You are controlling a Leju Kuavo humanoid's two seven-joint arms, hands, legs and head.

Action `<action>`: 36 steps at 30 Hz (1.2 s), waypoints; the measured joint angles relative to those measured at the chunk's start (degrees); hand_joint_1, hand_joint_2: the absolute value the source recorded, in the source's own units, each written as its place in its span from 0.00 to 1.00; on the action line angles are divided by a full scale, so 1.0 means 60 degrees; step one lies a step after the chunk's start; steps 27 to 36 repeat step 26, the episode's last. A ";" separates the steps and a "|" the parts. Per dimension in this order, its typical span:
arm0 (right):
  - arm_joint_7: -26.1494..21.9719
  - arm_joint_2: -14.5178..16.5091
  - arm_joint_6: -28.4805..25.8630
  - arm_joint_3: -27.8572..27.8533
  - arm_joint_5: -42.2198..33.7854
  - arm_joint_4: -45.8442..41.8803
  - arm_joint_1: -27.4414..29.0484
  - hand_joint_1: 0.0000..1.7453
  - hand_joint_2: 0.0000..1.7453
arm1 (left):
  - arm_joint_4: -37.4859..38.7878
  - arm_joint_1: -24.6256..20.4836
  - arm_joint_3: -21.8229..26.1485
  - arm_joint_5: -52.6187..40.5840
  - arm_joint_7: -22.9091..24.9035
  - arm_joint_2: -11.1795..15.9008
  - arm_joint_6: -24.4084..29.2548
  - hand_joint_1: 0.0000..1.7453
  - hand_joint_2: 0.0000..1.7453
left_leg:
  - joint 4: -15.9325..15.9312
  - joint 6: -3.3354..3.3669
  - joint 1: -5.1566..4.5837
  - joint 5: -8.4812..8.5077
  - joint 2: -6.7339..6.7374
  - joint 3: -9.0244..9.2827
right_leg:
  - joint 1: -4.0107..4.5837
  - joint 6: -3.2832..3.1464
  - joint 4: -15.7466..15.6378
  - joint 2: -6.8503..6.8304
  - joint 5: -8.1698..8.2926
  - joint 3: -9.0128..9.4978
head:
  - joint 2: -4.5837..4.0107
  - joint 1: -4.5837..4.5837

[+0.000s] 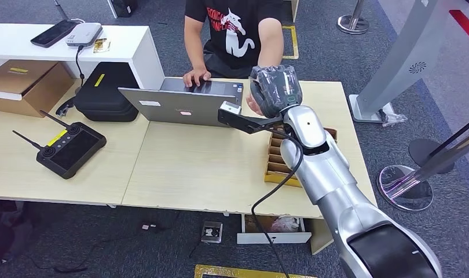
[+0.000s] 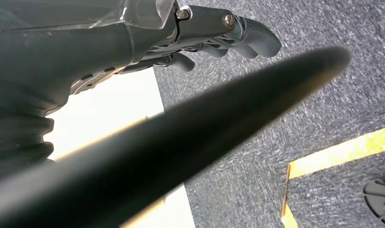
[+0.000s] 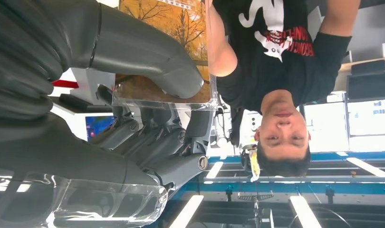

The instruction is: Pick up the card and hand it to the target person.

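Your right hand (image 1: 274,90) is raised at the upper centre of the head view, over the far edge of the table (image 1: 191,174) and right in front of the seated person (image 1: 232,35). In the right wrist view the card (image 3: 164,52), with its autumn-tree picture in a clear sleeve, is pinched between the thick thumb (image 3: 148,57) and the darker fingers (image 3: 148,142). The thumb lies across the card's face, which reads as a flat pinch chosen to leave one edge free for the person to take.

The person's hand (image 1: 254,104) sits just beside your right hand in the head view; I cannot tell whether it touches the card yet. Their other hand (image 1: 195,76) rests on the laptop (image 1: 186,101).

The card tray (image 1: 277,159) lies below your right hand in the frame, under the forearm, so the card is well clear of it. My judgement: you are at the handover, with the release left to do. Hold the pinch until the person's grip is firm; letting go early risks dropping the card onto the laptop.

Your left hand (image 2: 214,33) hangs beside the table over grey carpet, fingers loosely curled and holding nothing. A remote controller (image 1: 70,147) lies at the left of the table.
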 joint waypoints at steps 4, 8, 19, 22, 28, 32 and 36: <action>0.0000 -0.0053 0.0116 0.0070 0.0006 0.0111 0.0020 0.86 1.00 | -0.0006 0.0008 -0.0026 -0.0016 -0.0014 -0.0042 -0.0026 0.00 1.00 | 0.0000 0.0001 -0.0001 0.0000 -0.0002 0.0000 | -0.0001 0.0001 0.0000 -0.0001 0.0000 0.0001 | 0.0000 0.0000; 0.0014 -0.0076 0.0192 0.0084 -0.0058 0.0159 0.0009 0.43 1.00 | -0.0009 0.0011 0.0014 0.0025 0.0005 -0.0049 -0.0053 0.00 1.00 | -0.0001 0.0000 -0.0001 0.0001 -0.0001 0.0001 | -0.0001 0.0000 -0.0002 -0.0002 0.0001 0.0001 | 0.0000 0.0000; -0.0435 -0.0527 0.0869 -0.0298 -0.1525 -0.0768 0.0255 0.00 1.00 | -0.0016 0.0033 0.0228 0.0275 0.0020 -0.0041 -0.0017 0.00 1.00 | 0.0003 0.0002 0.0001 0.0002 -0.0016 -0.0005 | 0.0001 0.0001 -0.0003 -0.0016 -0.0001 0.0001 | 0.0000 0.0000; -0.0777 -0.1035 0.1370 -0.0590 -0.2316 -0.1628 0.0580 0.00 1.00 | -0.0015 0.0053 0.0255 0.0302 0.0017 -0.0028 0.0010 0.00 1.00 | 0.0005 0.0003 0.0002 0.0004 -0.0032 -0.0008 | 0.0002 0.0002 -0.0006 -0.0032 -0.0003 0.0003 | 0.0000 0.0000; -0.1273 -0.2101 0.2175 -0.0991 -0.3703 -0.3061 0.1295 0.00 1.00 | -0.0013 0.0077 0.0255 0.0306 -0.0007 -0.0012 0.0004 0.00 1.00 | 0.0003 0.0006 0.0006 0.0008 -0.0066 -0.0008 | 0.0007 0.0005 -0.0020 -0.0066 -0.0006 0.0018 | 0.0000 0.0000; -0.1273 -0.2101 0.2175 -0.0991 -0.3703 -0.3061 0.1295 0.00 1.00 | -0.0013 0.0077 0.0255 0.0306 -0.0007 -0.0012 0.0004 0.00 1.00 | 0.0003 0.0006 0.0006 0.0008 -0.0066 -0.0008 | 0.0007 0.0005 -0.0020 -0.0066 -0.0006 0.0018 | 0.0000 0.0000; -0.1273 -0.2101 0.2175 -0.0991 -0.3703 -0.3061 0.1295 0.00 1.00 | -0.0013 0.0077 0.0255 0.0306 -0.0007 -0.0012 0.0004 0.00 1.00 | 0.0003 0.0006 0.0006 0.0008 -0.0066 -0.0008 | 0.0007 0.0005 -0.0020 -0.0066 -0.0006 0.0018 | 0.0000 0.0000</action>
